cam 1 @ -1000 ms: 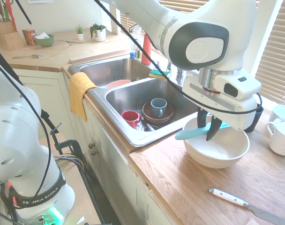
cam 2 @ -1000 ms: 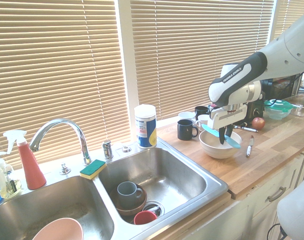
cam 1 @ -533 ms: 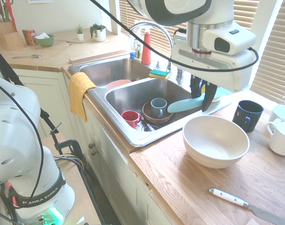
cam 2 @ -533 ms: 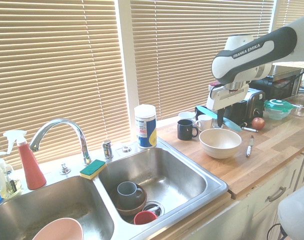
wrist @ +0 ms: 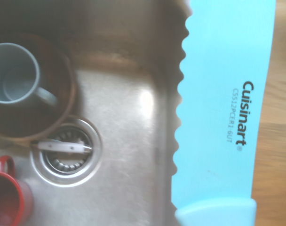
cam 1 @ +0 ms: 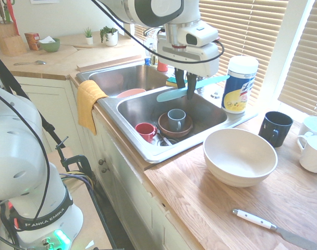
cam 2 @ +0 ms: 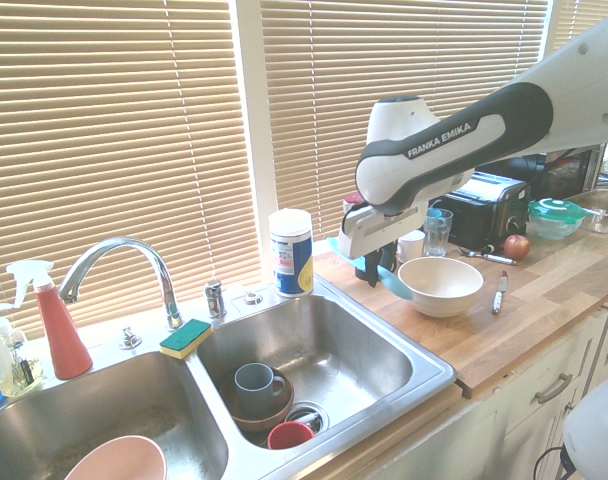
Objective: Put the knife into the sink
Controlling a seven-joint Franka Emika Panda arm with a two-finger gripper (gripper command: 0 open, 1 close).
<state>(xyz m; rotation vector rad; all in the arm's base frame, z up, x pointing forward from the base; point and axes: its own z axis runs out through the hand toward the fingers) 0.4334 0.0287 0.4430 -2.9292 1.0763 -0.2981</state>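
Observation:
My gripper (cam 1: pixel 185 89) is shut on the teal knife (cam 1: pixel 169 95), which it holds level in the air above the right basin of the steel sink (cam 1: pixel 128 106). In the second exterior view the gripper (cam 2: pixel 375 274) hangs over the basin's counter-side rim with the knife (cam 2: pixel 395 284) sticking out toward the white bowl. The wrist view shows the serrated knife (wrist: pixel 224 94) close up over the sink floor (wrist: pixel 129 141) and its drain (wrist: pixel 67 151).
Inside the right basin sit a grey mug (cam 1: pixel 175 119) in a brown bowl and a red cup (cam 1: pixel 146 130). A white bowl (cam 1: pixel 240 157), a black mug (cam 1: pixel 275 127), a wipes canister (cam 1: pixel 237 83) and a white-handled knife (cam 1: pixel 257 220) stand on the wooden counter. The faucet (cam 2: pixel 114 262) arches behind the sink.
The arm has lifted the knife out of the white bowl and carried it sideways across the counter to above the sink's right basin. The grip has stayed shut.

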